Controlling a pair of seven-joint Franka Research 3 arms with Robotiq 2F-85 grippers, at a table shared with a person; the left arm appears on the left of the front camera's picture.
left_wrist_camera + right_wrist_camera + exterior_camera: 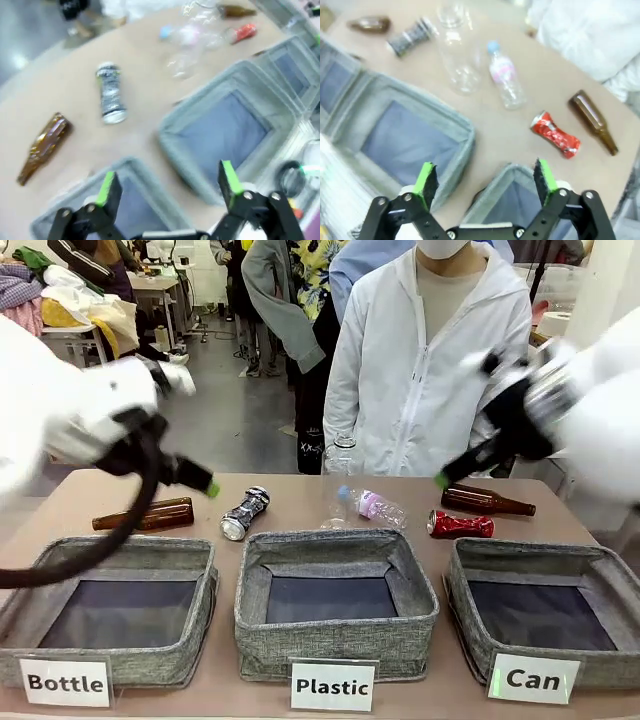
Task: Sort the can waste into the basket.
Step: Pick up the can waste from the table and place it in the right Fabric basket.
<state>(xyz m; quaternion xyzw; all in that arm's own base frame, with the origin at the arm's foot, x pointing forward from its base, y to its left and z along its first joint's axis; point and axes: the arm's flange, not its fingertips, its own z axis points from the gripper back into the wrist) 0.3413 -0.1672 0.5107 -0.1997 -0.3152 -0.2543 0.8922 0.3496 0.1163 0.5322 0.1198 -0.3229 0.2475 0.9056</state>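
Two crushed cans on counter [295, 492]: red can [461, 525] just behind "Can" basket [540, 553], silver can [245, 513] well left; left tool [167, 180], right tool [485, 177] released, empty; best grasped across narrow waist

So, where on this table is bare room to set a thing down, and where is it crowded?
Bare tabletop lies between the silver can and the clear bottles, and at the far left corner behind the left brown bottle. It is crowded on the right, where the red can lies close beside the other brown bottle.
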